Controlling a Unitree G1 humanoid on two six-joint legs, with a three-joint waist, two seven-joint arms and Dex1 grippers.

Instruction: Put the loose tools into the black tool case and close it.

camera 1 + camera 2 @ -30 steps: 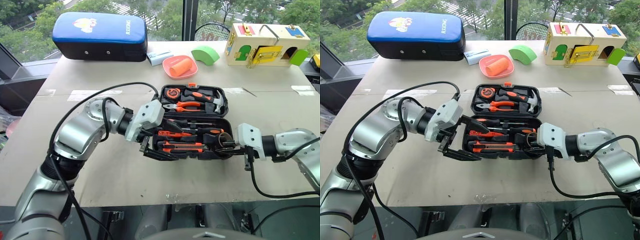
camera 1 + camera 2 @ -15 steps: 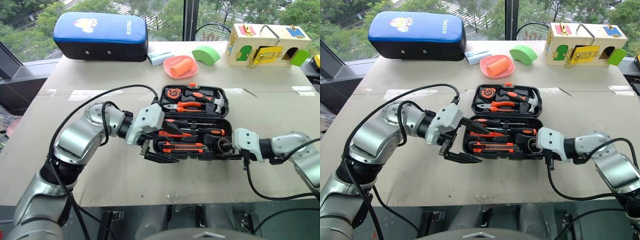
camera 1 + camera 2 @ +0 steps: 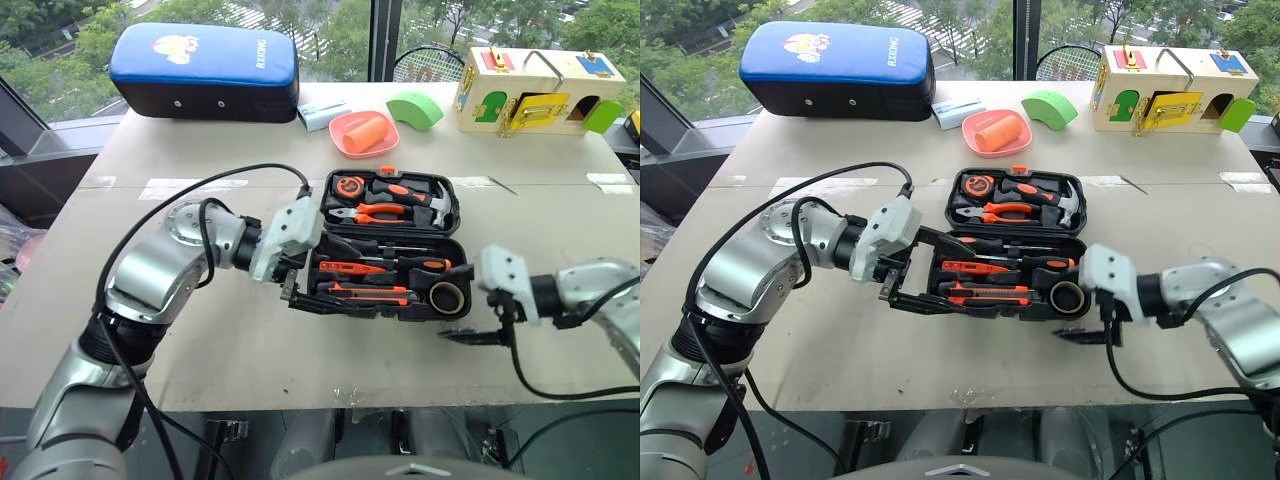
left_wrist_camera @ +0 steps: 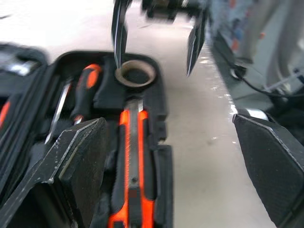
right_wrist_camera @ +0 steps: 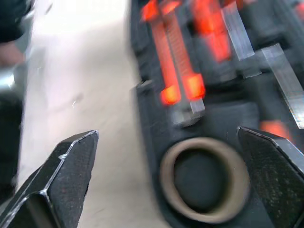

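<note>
- Here, in the left eye view, the case (image 3: 392, 245) is lying open on the table (image 3: 300, 340), its lid half toward the far edge holding the hammer (image 3: 432, 203) and pliers (image 3: 372, 212).
- The tape roll (image 3: 447, 296) is sitting in the near right corner of the case's near half, with the knife (image 3: 370, 292) lying just left of it and two screwdrivers (image 3: 400, 262) lying in the slots behind.
- The right claw (image 3: 470, 335) is hanging wide over bare table just off the case's right near corner, gripping nothing; the roll is lying just beside it, apart from both fingers.
- The left claw (image 3: 300, 290) is standing wide at the case's left end, empty, one finger over the case's edge.
- In the right eye view, a blue case (image 3: 835, 68) is lying at the far left of the table, well apart from the tools.
- In the left wrist view, the left fingers (image 4: 85, 161) are spreading wide over the case's end, the knife running away between them toward the roll.
- In the right wrist view, the right fingers (image 5: 61, 180) are gaping wide, with the roll lying between them in its recess, untouched.
</note>
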